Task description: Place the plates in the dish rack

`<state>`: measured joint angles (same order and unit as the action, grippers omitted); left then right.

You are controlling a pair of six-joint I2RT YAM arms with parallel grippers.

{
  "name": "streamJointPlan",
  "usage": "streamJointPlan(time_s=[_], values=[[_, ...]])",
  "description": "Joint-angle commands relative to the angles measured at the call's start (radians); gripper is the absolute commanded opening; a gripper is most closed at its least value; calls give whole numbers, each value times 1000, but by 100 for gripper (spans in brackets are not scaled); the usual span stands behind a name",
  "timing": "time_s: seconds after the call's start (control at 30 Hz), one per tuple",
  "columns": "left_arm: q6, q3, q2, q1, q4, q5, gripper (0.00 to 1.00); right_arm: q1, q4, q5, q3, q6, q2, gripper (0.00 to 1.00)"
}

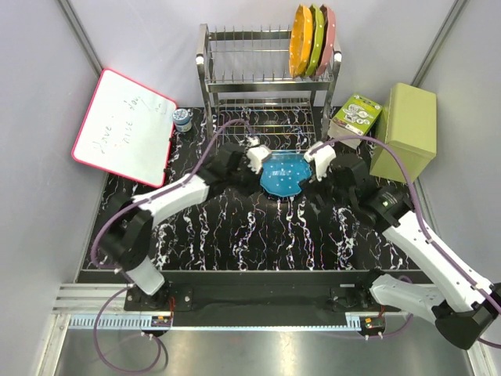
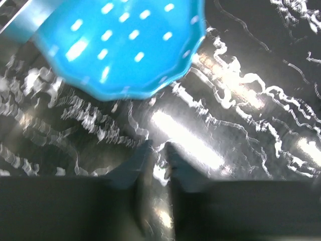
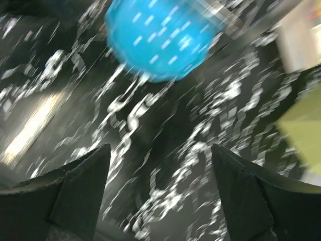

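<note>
Black marbled surface (image 1: 235,227) runs back from the arm bases at the near edge, and the blue plate (image 1: 283,174) lies flat near its middle, with an arm stretched in on either side.

Just left of that plate sits the left gripper (image 1: 257,155). Seen from its wrist, the fingers (image 2: 133,168) are drawn almost together, with a thin slit between them and nothing in it. The plate is ahead of the tips, apart from them.

Just right of the plate is the right gripper (image 1: 319,153). Its fingers (image 3: 80,186) are spread wide and empty, and the plate lies beyond them, not touched.

Behind the blue plate stands the dish rack (image 1: 250,74). The orange plate (image 1: 300,41), yellow-green plate (image 1: 315,39) and pink plate (image 1: 329,35) stand upright at the right end of its top tier.

Far left of the blue plate leans a whiteboard (image 1: 125,125), with a small tin (image 1: 182,119) beside it. Far right are a green packet (image 1: 356,116) and a pale green box (image 1: 407,129).
</note>
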<state>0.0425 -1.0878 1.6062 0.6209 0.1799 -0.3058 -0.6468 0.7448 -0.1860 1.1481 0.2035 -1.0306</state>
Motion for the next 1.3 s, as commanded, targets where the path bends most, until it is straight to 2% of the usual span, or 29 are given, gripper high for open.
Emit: streamJointPlan(time_s=[0.0,0.03,0.2,0.4,0.47,0.53,0.6,0.63,0.67,0.83,0.93,0.97,1.0,1.1,1.2,1.23,1.27], values=[[114,-133,119,54,-76,19,8,12,83,181,-43,-104,107,86],[118,-168,142,62,-82,25,7,22,111,235,-60,-125,122,85],[128,-277,288,105,-95,60,0,96,145,312,-68,-196,127,90],[79,-380,451,120,-62,70,0,209,159,344,-44,-230,29,93],[86,-354,452,126,-71,63,0,254,136,339,-42,-231,23,93],[76,-321,451,138,-71,60,0,283,125,347,-37,-208,3,75],[56,-279,440,145,-68,60,0,331,128,316,-15,-225,-55,72],[57,-261,434,157,-71,59,0,355,125,303,-8,-239,-71,80],[60,-223,425,164,-79,63,0,407,116,300,-4,-265,-83,82],[33,-132,374,213,-34,30,0,510,85,428,39,-282,-215,85],[1,-75,347,258,29,-13,0,546,82,531,67,-311,-305,90],[-9,-22,333,270,24,-24,0,547,76,558,70,-331,-324,95],[-21,9,296,284,10,-26,0,553,58,574,70,-340,-350,100],[-39,133,230,342,-49,-32,0,553,19,649,46,-374,-384,100],[-165,267,148,372,-169,-58,0,553,-4,761,-16,-415,-393,99],[-180,304,118,370,-189,-52,2,555,-12,799,-37,-426,-391,98],[-187,307,57,370,-197,-27,46,553,-22,883,-80,-444,-388,98]])
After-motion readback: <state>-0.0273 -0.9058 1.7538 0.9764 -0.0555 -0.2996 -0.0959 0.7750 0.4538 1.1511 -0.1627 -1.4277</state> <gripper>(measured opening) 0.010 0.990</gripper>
